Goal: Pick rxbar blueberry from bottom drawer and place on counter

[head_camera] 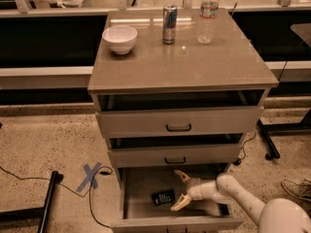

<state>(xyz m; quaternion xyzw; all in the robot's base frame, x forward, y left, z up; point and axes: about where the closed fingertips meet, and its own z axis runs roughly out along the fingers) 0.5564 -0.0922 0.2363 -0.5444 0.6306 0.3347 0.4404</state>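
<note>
Nearest me, the deep grey-beige bottom drawer (138, 188) stands pulled out, with the small flat navy-wrapped rxbar blueberry (163, 197) lying on its floor just beside the pale two-finger tool (178, 191), whose fingers (181, 175) are spread wide towards the bar. I'd say it should ease forward until the bar sits between the fingers, pinch its narrow sides, then lift clear of the shallower drawers (177, 155) above. Farther off, the glossy grey-brown surface (194, 64) has the white bowl (120, 38), slim can (169, 17) and clear water bottle (208, 14) along its back.
</note>
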